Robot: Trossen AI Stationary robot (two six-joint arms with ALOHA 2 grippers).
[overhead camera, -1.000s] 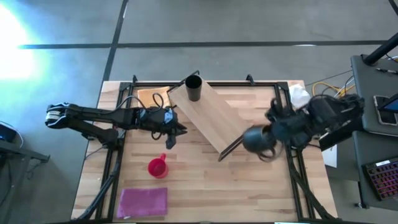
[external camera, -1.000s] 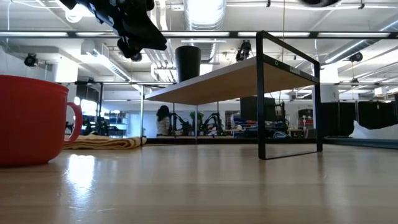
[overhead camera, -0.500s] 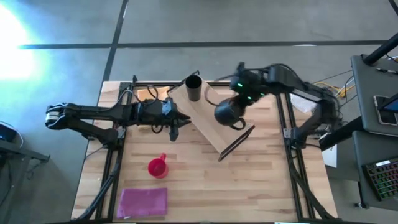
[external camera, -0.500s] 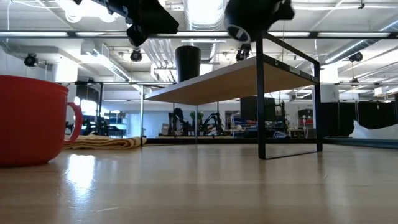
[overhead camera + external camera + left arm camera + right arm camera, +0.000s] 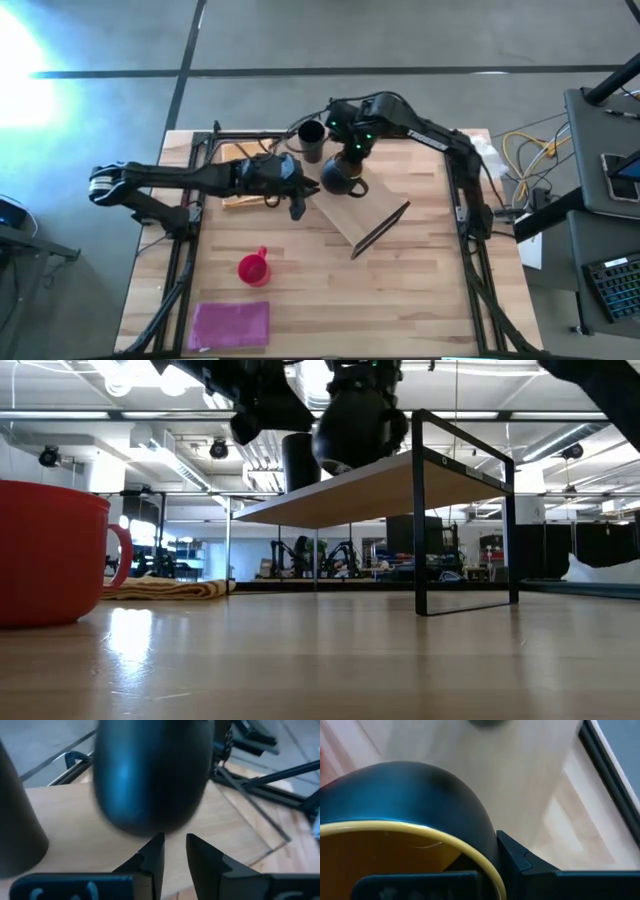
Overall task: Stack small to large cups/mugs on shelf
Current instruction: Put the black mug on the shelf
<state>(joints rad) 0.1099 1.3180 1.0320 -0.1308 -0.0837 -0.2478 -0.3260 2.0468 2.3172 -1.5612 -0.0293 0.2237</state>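
The light-wood shelf (image 5: 352,207) stands slantwise at the table's middle. The narrow black cup (image 5: 311,142) stands upright on its far left end. My right gripper (image 5: 347,163) is shut on the dark mug with the yellow inside (image 5: 338,181) and holds it over the shelf, close beside the black cup. My left gripper (image 5: 297,207) hovers at the shelf's left edge, just left of the dark mug (image 5: 150,775). Its fingers are open by a narrow gap and hold nothing. The red mug (image 5: 253,268) stands on the table at the near left. My right gripper holds the dark mug by its yellow rim (image 5: 470,851), coming from above. One finger (image 5: 517,860) lies on the outside of the wall; the other is inside the mug. The mug hangs upright below the gripper, low over the shelf board (image 5: 355,430); whether it touches, I cannot tell.
An orange-tan cloth (image 5: 238,158) lies at the far left, partly under my left arm. A purple mat (image 5: 230,322) lies at the near left edge. The shelf's dark end frame (image 5: 465,520) rises at its near right end.
My right gripper has carried the dark mug from the table's right side toward the far left, over the shelf and down beside the black cup. My left gripper has gone toward the right, up to the shelf's left edge.
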